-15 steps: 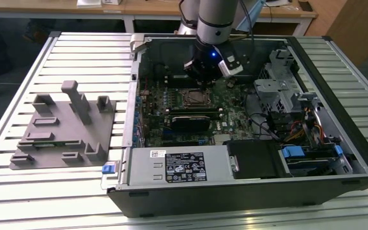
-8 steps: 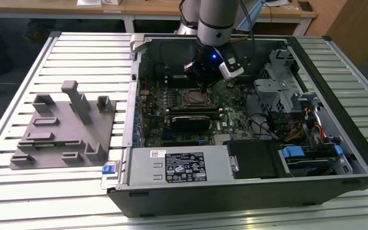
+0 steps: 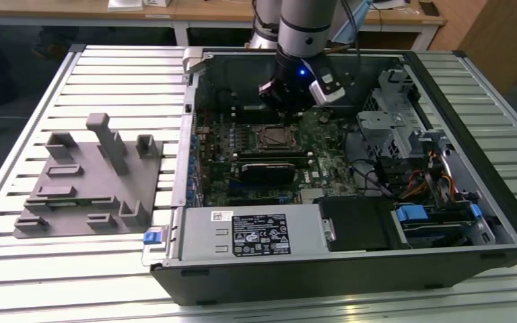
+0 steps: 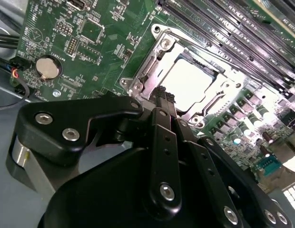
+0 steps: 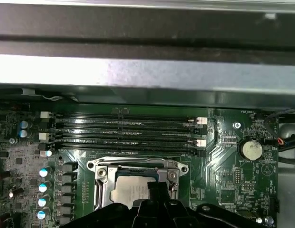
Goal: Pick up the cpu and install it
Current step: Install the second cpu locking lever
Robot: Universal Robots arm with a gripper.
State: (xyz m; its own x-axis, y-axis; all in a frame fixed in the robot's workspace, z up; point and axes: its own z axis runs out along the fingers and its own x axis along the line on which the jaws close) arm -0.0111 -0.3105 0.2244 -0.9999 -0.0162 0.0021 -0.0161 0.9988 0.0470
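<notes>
The cpu is a pale silvery square lying flat inside the metal-framed socket on the green motherboard; the first wrist view shows the cpu within the socket frame. My gripper hangs just above the socket's edge, its black fingers pressed together with nothing between them. In the exterior view the gripper hovers inside the open computer case, just behind the socket.
The case walls enclose the board. Memory slots run behind the socket, and a coin battery sits beside it. A drive cage and power supply stand nearby. A grey fixture block lies outside, at the exterior view's left.
</notes>
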